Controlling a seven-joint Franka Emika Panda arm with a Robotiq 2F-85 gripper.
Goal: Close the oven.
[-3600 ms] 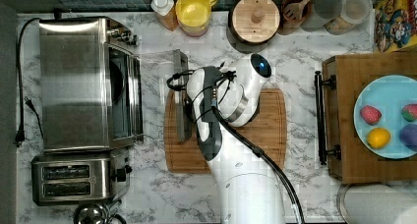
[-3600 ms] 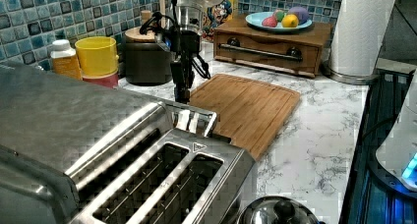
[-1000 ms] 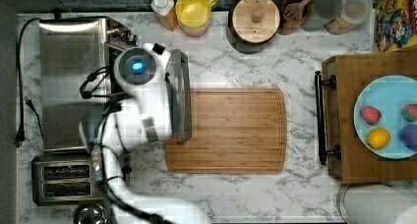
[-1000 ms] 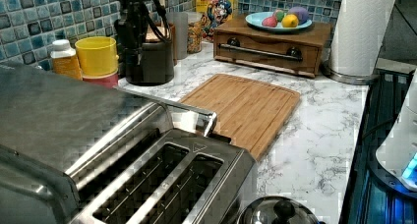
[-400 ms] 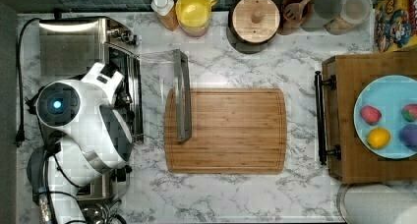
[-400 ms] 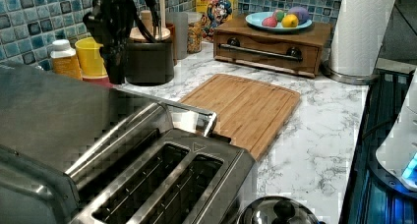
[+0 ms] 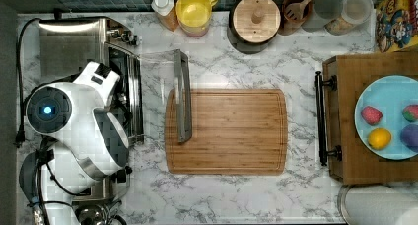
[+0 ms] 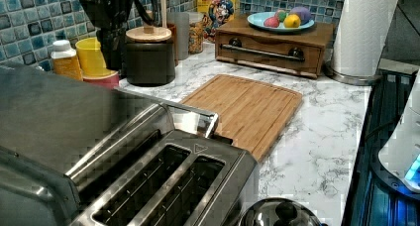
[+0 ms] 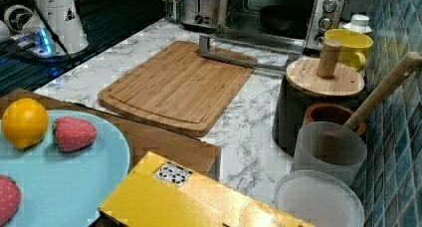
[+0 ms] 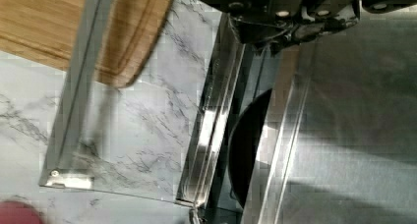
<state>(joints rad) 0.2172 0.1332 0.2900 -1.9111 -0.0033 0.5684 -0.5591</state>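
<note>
Oven [image 7: 69, 42], toaster type, stainless steel, is sitting at the top view's left on the marble counter [image 7: 236, 195]. Its glass door [image 7: 157, 87] is lying flat and open, reaching toward the top view's right, with the long bar handle [image 7: 183, 96] running top to bottom in the top view and resting over the left edge of the bamboo cutting board [image 7: 231, 131]. The white robot arm [image 7: 84, 131] is hanging over the oven's lower part and hiding it. A wooden tray box [image 7: 365, 126] with a blue fruit plate [image 7: 389, 116] is standing at the top view's right.

Left view: the oven's steel top [image 8: 59, 112] is filling the near left, the two-slot toaster [image 8: 168, 186] sitting beside it in the foreground. The door handle [image 8: 198, 116] is pointing toward the cutting board [image 8: 247, 104]. The dark gripper [image 8: 111, 37] is hanging above the oven's front edge; whether its claw is wide or narrow cannot be told.

Right view: the oven [image 9: 278, 13] is standing at the far end, cavity facing the camera, knobs [image 9: 326, 15] down its right side, door handle [image 9: 234, 55] lying across the board's far corner.

Wrist view: the glass door [image 10: 128, 135] is lying over the marble, the dark cavity [image 10: 246, 150] showing beside the steel top [image 10: 354, 126].
</note>
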